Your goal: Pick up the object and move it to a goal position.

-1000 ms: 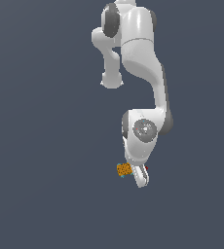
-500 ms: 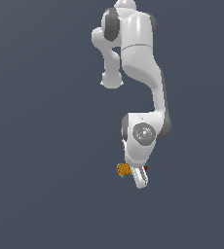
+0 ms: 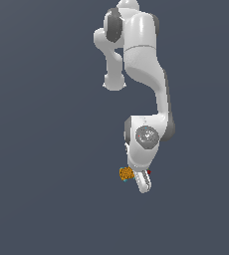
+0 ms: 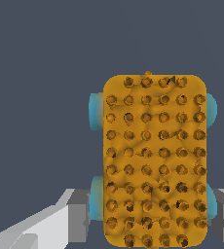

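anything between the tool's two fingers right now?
Yes: the oblong orange dark-speckled block sits between the tool's grey fingers in the wrist view.

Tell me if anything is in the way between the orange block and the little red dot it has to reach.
Nothing visible apart from the arm itself. The orange block sits between the fingers of the gripper. The red dot shows just past the gripper on the exterior view's right, so only the gripper lies between them.

orange block fills view, cyan side flecks | between pincer fingers
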Robot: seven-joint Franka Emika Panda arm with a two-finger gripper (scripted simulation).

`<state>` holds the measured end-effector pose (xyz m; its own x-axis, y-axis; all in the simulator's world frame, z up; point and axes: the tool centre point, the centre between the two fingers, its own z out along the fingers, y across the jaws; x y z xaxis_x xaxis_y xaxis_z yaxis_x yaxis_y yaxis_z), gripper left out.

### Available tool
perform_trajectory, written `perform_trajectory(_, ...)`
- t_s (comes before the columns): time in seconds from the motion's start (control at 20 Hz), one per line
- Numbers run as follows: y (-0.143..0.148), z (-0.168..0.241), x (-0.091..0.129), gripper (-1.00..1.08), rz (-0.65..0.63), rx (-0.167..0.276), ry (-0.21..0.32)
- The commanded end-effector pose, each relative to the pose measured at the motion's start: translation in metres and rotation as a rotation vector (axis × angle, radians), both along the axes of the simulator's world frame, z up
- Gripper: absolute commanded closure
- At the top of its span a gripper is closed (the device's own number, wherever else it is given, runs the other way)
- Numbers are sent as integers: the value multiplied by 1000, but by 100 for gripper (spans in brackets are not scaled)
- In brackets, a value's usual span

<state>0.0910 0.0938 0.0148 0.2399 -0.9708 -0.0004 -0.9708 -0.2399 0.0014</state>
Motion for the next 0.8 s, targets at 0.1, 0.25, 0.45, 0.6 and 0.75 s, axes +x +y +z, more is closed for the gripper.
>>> perform_trajectory(0.1,-11,4,1,108,-1,0,0)
perform_trajectory(0.25,-30,10,4,108,-1,0,0)
perform_trajectory(0.45,-67,23,11,108,-1,0,-1)
perform_trajectory(0.6,-88,31,15,108,-1,0,-1)
perform_trajectory(0.75,-100,35,18,108,-1,0,-1)
